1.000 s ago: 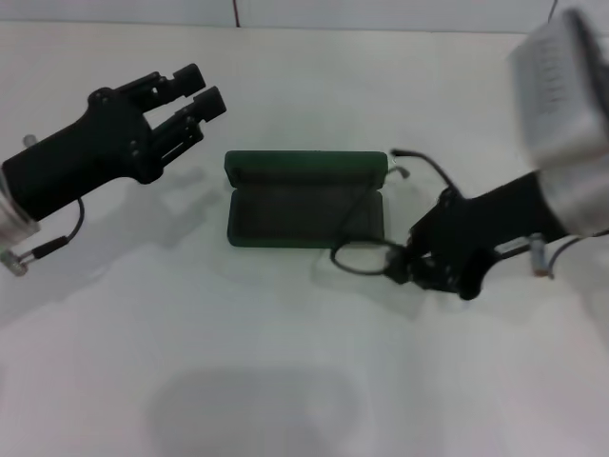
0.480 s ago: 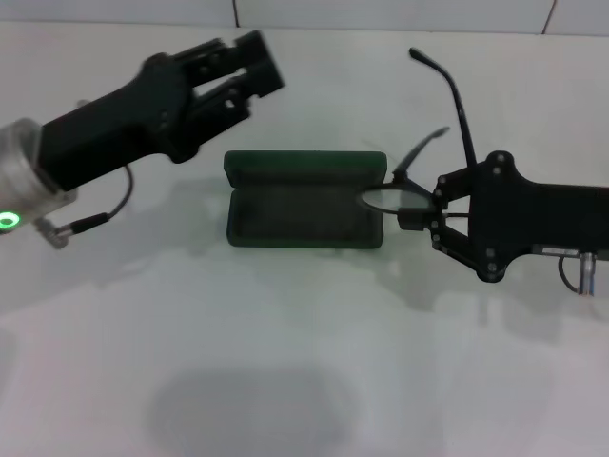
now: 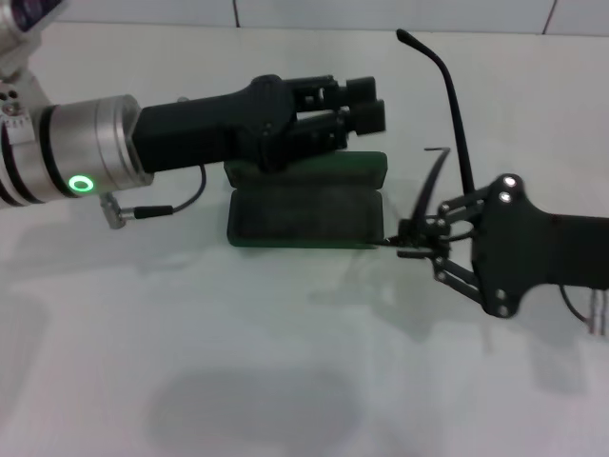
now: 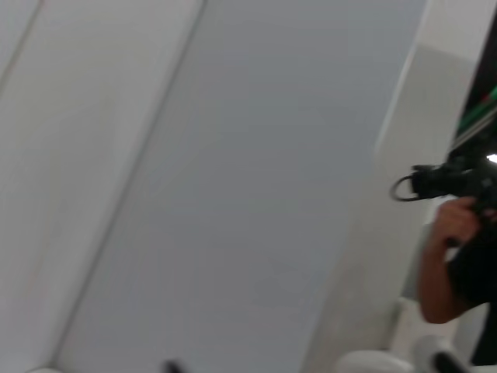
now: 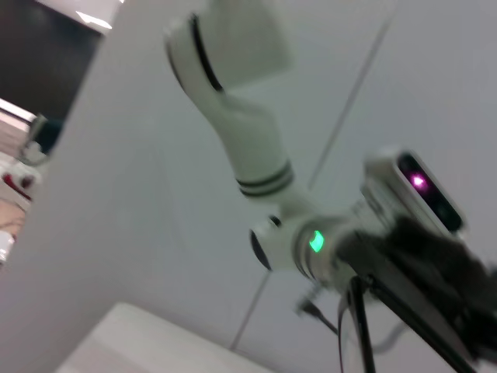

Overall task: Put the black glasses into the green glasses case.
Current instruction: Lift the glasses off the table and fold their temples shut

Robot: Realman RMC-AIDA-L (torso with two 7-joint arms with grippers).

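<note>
Black glasses (image 3: 440, 181) pinched in right tool (image 3: 411, 244) beside green glasses case (image 3: 304, 214); left tool (image 3: 366, 103), seemingly spread, above it.

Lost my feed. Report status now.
Right end effector shut on glasses, at case's right edge. Case open, empty. Left end effector hovering over lid, crowding the drop.

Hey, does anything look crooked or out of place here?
Yes. The thin black-framed glasses, pinched in the right gripper, stand nearly on end beside the open dark green case, one temple arm pointing up. The left gripper hovers over the case lid.
</note>
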